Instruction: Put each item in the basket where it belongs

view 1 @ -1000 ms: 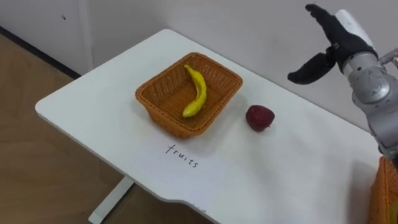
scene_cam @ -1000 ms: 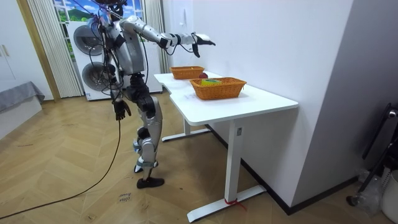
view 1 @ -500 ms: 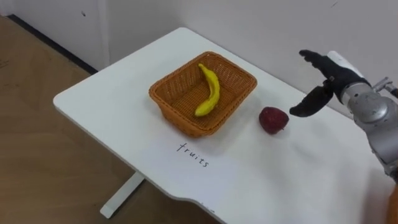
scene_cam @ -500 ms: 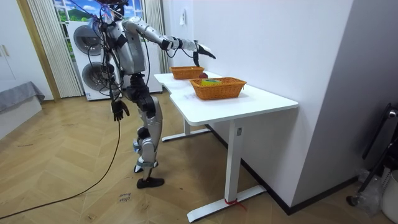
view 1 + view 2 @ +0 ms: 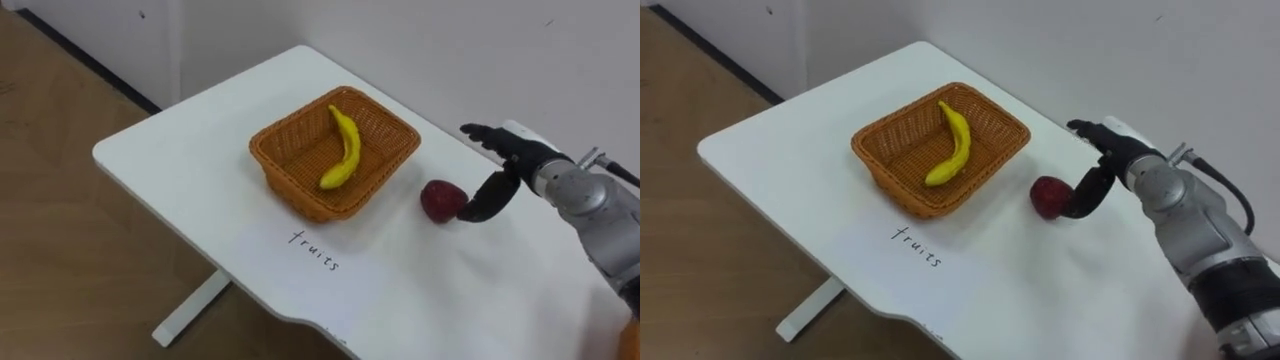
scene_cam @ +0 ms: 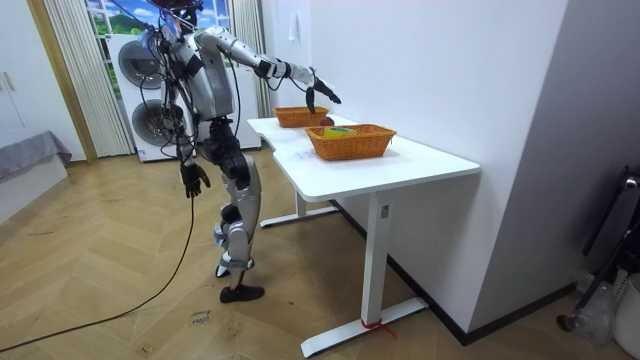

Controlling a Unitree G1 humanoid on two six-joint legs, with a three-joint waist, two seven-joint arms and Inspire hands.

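We see a white table (image 5: 200, 170) with a wicker basket (image 5: 290, 188) toward its far side, and a banana (image 5: 343, 150) lying lengthwise inside it. A handwritten label (image 5: 315, 251) sits on the table just in front of the basket.

The apple (image 5: 440, 200) lies on the bare table to the right of the basket, near it but apart from it. Our right hand (image 5: 517, 156) reaches in from the right and hangs over the apple's far right side. Its fingers (image 5: 480, 131) are straight and spread apart, stretched out above and behind the fruit. The thumb (image 5: 488, 198) hooks down along the apple's right side. We cannot tell whether it touches or is just beside. Nothing is clasped.

In the room view we stand on the wood floor at the table's side, on the room view's left, with the right arm held out over the far basket. A second basket (image 6: 350, 147) stands nearer the camera on the same table. Our left hand (image 6: 190, 178) hangs by the thigh, too small there for us to read its state.
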